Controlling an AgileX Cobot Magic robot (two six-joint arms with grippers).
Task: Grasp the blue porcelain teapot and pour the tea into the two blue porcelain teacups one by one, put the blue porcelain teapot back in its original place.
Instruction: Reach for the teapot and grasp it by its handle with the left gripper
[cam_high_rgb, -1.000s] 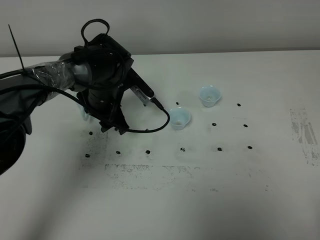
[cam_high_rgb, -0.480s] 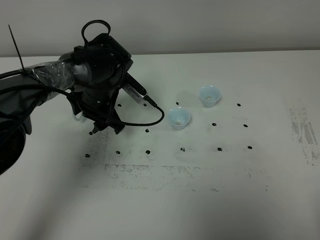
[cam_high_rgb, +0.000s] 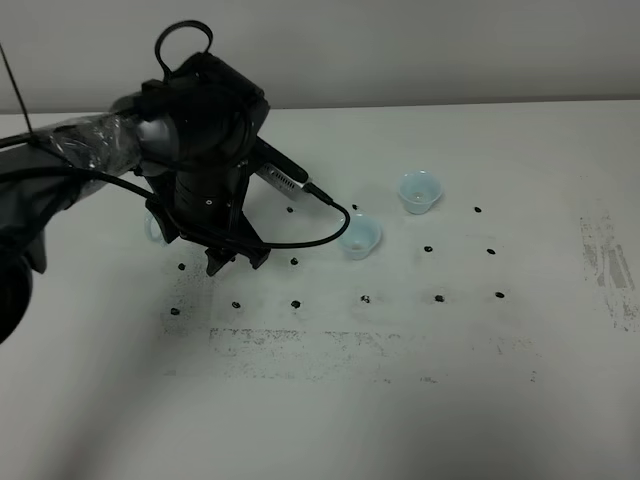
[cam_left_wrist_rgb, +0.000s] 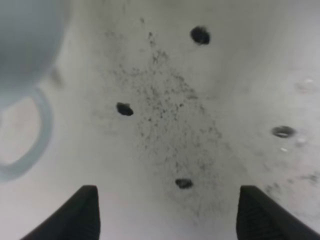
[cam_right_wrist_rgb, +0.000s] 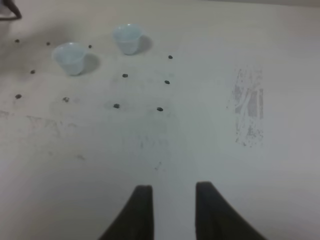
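Barely any teapot (cam_left_wrist_rgb: 26, 41) (behind arm (cam_high_rgb: 200, 150))

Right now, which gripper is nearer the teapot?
Left. The left gripper hangs open right beside the teapot; the right gripper is far off, beyond both teacups.

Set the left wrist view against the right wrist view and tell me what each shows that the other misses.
Only the left wrist view: the teapot, blurred and cut off by the frame, with its loop handle, and the left gripper, jaws wide apart and empty. Only the right wrist view: one teacup and the other teacup, standing apart, a grey scuffed patch, and the right gripper, holding nothing. Both: the white table with its black dots.
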